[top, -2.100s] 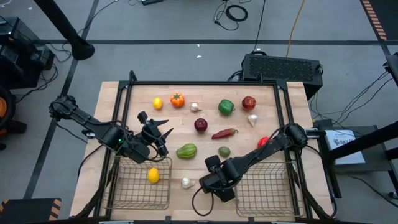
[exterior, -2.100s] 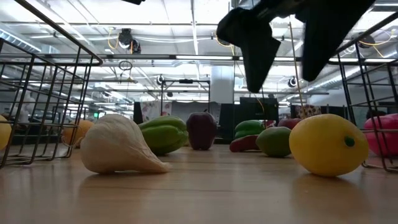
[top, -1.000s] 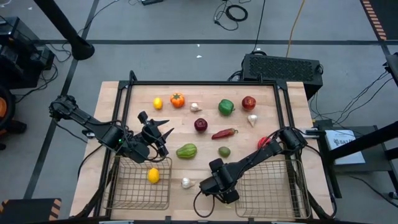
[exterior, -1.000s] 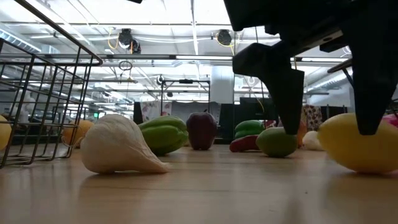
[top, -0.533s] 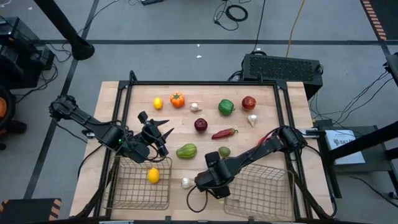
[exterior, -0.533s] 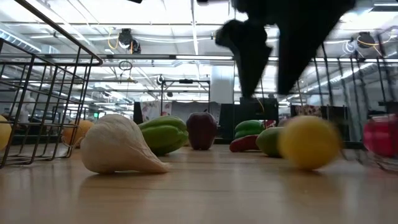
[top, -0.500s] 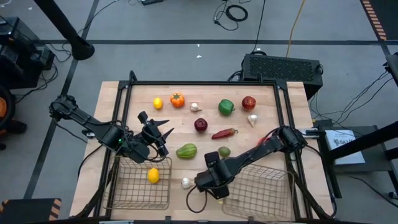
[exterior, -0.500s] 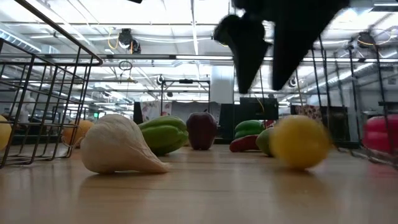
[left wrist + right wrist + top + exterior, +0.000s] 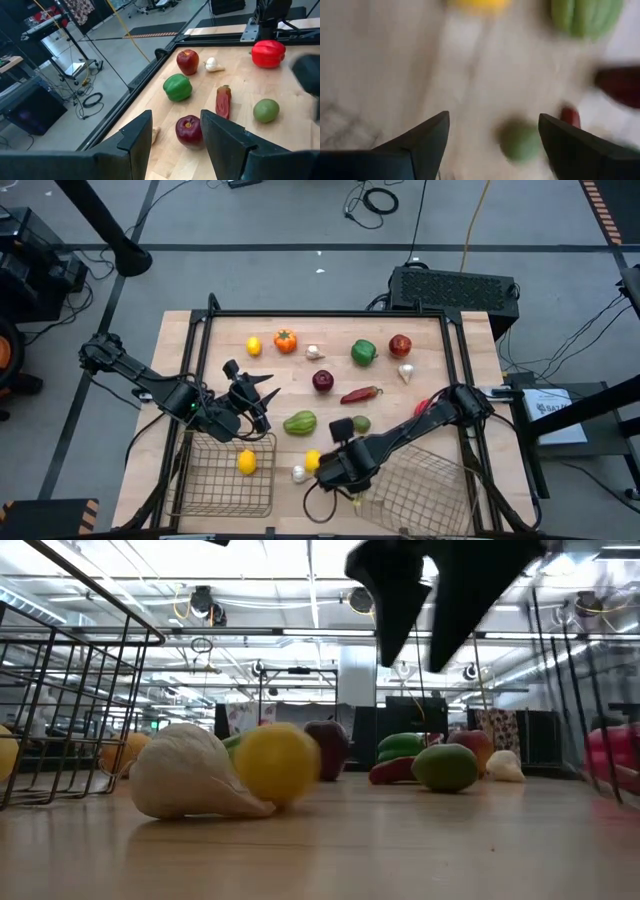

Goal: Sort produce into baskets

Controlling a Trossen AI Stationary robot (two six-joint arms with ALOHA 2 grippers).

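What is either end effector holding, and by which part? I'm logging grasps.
Nothing. The right end effector is open beside a loose lemon; the left end effector is empty too.

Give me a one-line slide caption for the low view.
A yellow lemon sits loose beside the white garlic bulb while the open right gripper hangs empty above.

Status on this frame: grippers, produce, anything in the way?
Right gripper open, empty, between the baskets. Left gripper open, parked behind left basket. Loose lemon on the table beside the garlic. Right basket sits skewed.
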